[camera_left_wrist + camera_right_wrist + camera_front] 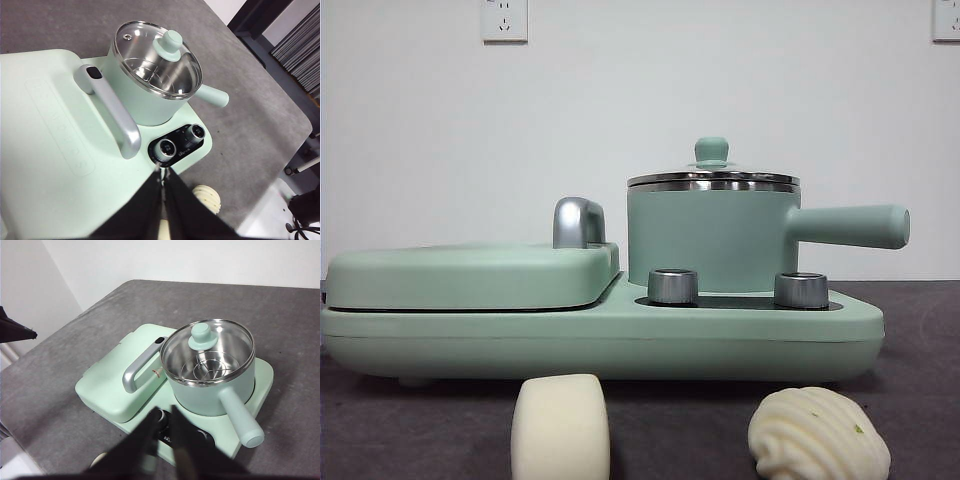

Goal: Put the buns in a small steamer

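The small steamer (710, 235) stands on the right half of a mint-green cooker base, its glass lid (711, 180) on and its stubby handle pointing right. In front of the base lie the buns on the table: the smooth block (560, 425) at the left and the ridged dome (817, 435) at the right. My left gripper (162, 172) hovers shut above the base's front edge, the ridged bun (207, 197) just beside it. Held higher and nearer, my right gripper (165, 412) has its jaws a narrow gap apart and holds nothing. The steamer (207, 382) lies beyond it.
A flat, wide griddle (470, 275) with a chrome handle (578, 222) fills the base's left half. Two steel knobs (673, 286) sit in front of the steamer. The table's right edge (280, 150) drops off well beyond the base.
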Available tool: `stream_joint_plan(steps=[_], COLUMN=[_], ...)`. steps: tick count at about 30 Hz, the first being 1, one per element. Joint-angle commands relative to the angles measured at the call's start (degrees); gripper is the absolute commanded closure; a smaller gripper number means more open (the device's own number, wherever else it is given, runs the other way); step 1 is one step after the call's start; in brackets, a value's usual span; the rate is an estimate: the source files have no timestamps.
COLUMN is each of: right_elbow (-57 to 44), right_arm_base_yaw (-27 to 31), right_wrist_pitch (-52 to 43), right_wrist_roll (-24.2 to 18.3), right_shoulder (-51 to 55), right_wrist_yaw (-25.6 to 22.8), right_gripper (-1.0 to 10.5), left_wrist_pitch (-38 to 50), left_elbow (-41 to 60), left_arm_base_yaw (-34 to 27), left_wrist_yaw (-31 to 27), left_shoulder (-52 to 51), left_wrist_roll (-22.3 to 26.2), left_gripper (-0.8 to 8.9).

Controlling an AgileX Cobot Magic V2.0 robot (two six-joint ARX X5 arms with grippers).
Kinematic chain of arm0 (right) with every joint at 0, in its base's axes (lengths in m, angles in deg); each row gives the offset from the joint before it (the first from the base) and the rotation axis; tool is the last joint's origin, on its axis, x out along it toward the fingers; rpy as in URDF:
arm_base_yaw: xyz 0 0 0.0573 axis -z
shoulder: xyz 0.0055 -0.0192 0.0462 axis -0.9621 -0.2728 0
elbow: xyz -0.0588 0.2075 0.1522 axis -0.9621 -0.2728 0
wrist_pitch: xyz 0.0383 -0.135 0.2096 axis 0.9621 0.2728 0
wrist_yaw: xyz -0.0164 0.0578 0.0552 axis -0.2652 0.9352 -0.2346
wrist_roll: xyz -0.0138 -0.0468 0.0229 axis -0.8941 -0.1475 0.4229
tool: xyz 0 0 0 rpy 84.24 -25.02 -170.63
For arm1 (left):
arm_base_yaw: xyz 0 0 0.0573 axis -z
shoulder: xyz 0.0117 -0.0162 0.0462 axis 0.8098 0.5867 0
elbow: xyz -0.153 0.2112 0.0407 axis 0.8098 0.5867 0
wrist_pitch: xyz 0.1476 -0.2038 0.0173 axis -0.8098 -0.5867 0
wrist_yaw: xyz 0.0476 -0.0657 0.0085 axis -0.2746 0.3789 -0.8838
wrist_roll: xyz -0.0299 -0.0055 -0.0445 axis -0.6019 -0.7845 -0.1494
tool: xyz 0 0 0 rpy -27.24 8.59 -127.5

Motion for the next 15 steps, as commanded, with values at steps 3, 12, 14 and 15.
stream_joint_plan(steps=[3, 12, 14, 15], right_elbow=[0.83, 0.83, 0.83, 0.83], right_arm_base_yaw=[0.00, 0.00, 0.00, 0.00], right_wrist_pitch=[-0.37, -0.37, -0.37, -0.37], right_wrist_roll=[-0.63, -0.46, -0.39, -0.20], right_shoulder=[-0.28, -0.28, -0.28, -0.28], right_wrist_yaw=[0.07, 0.11, 0.31, 0.57], right_gripper=[5.6, 4.6, 4.6, 4.6], left_wrist_pitch=[0.37, 0.81, 0.85, 0.83], left_elbow=[-1.11, -1.29, -1.75, -2.23], left_arm_base_yaw=[0.17, 0.24, 0.42, 0.68], left_wrist_yaw=[0.33, 0.35, 0.37, 0.37], left_shoulder=[0.72, 1.11, 1.99, 2.78], left_wrist_roll=[1.40, -1.55, -1.53, -1.53], left_gripper=[4.45, 2.95, 2.95, 2.95])
